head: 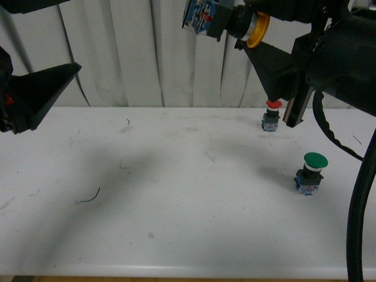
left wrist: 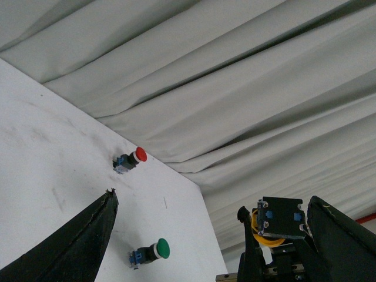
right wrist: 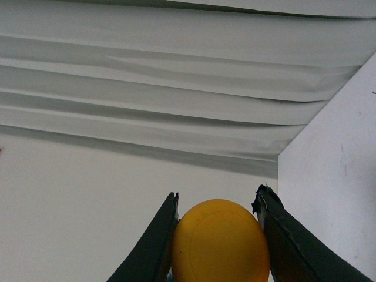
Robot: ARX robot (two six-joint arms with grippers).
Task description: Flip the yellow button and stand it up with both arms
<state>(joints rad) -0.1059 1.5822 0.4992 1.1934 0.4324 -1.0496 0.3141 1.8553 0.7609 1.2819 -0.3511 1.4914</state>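
My right gripper (head: pixel 247 23) is shut on the yellow button (head: pixel 235 22) and holds it high above the back right of the table. The button lies sideways, with its yellow cap (head: pixel 259 30) towards the arm and its blue-grey block (head: pixel 202 14) pointing left. In the right wrist view the cap (right wrist: pixel 220 241) fills the gap between the fingers of the right gripper (right wrist: pixel 217 192). My left gripper (head: pixel 76 36) is open and empty, raised at the far left. Between its spread fingers in the left wrist view (left wrist: pixel 212 197), the held button (left wrist: pixel 281 217) shows block-first, apart from them.
A red-capped button (head: pixel 271 114) stands at the back right of the white table (head: pixel 176 194). A green-capped one (head: pixel 311 171) stands nearer the front right. Both also show in the left wrist view (left wrist: pixel 130 160) (left wrist: pixel 150 252). A thick black cable (head: pixel 358 205) hangs at the right edge. A curtain (head: pixel 135 59) closes the back.
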